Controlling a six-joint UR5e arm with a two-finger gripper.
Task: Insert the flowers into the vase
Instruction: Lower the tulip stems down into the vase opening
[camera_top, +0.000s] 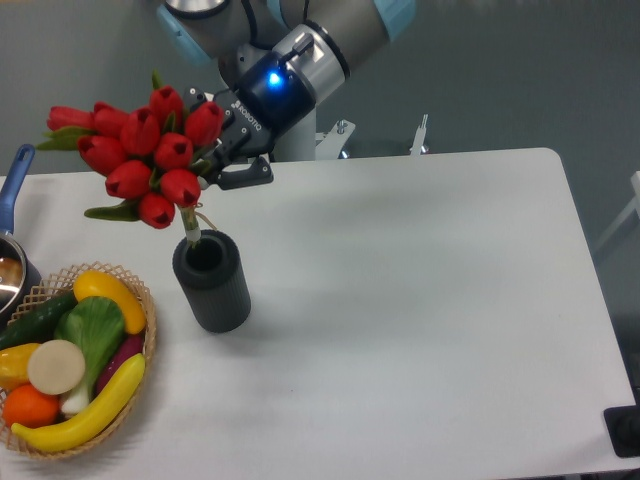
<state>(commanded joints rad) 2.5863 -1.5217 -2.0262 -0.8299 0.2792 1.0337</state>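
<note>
The flowers (140, 150), a bunch of red tulip buds with green leaves, hang tilted above the vase (212, 282), with the stem ends reaching down into its round mouth. The vase is dark grey and cylindrical and stands upright on the white table (420, 300) at the left. My gripper (222, 160) comes in from the upper right and is shut on the flowers just below the buds. Its fingers are partly hidden behind the buds.
A woven basket (148, 345) of toy fruit and vegetables sits at the front left corner, close to the vase. A blue-handled metal pot (12, 190) is at the left edge. The arm's base stands behind the table's far edge.
</note>
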